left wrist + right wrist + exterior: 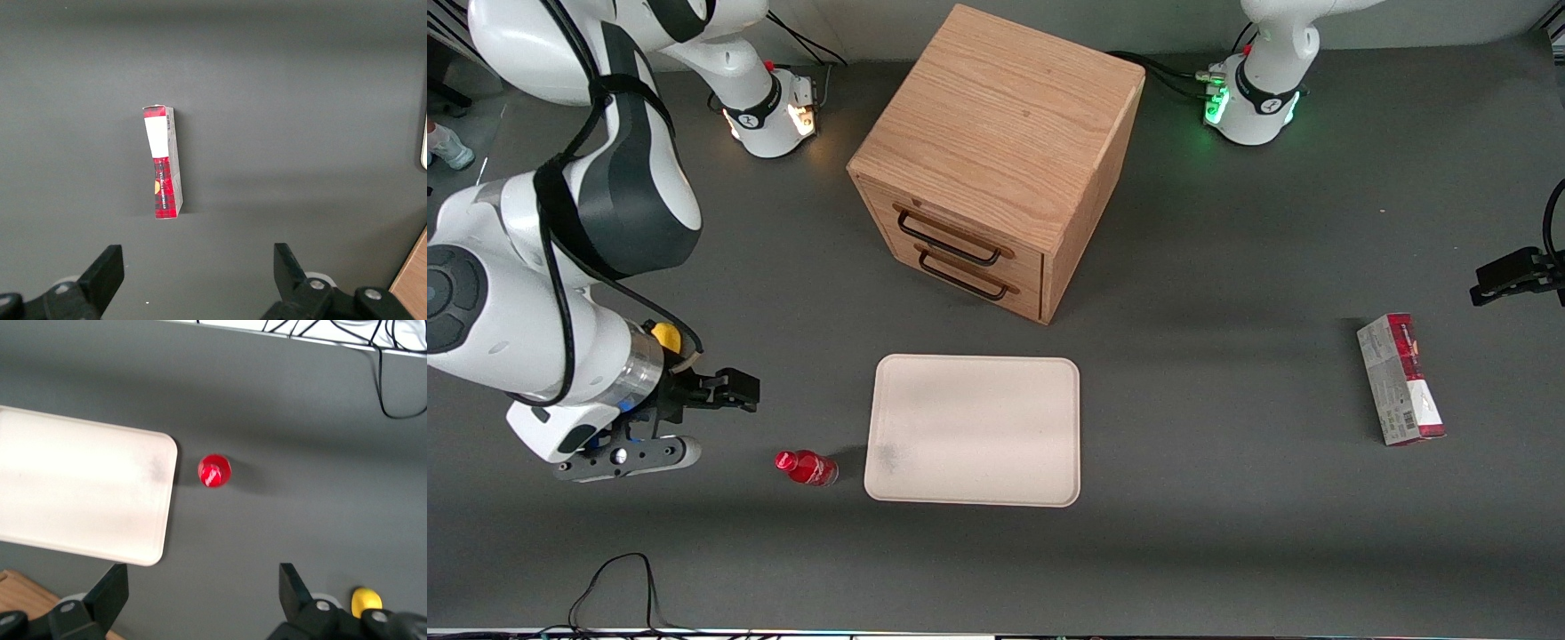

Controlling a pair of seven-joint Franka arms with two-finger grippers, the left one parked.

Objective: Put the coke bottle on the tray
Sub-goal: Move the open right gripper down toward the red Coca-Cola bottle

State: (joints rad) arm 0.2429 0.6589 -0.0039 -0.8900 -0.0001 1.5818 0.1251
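The coke bottle (807, 467), small with a red cap and red label, stands upright on the grey table beside the tray (974, 431), on the working arm's side of it. In the right wrist view I look down on the bottle's red cap (214, 471), a short gap from the tray's rounded corner (157, 453). The tray is cream-white with a faint grey smudge and carries nothing. My gripper (729, 391) hangs above the table, apart from the bottle, farther toward the working arm's end. Its fingers (113, 587) stand wide open, with only bare table between them.
A wooden drawer cabinet (996, 160) stands farther from the front camera than the tray. A red-and-grey carton box (1400, 378) lies toward the parked arm's end. A small yellow lump (665, 335) sits by my wrist. A black cable (618, 578) loops at the table's near edge.
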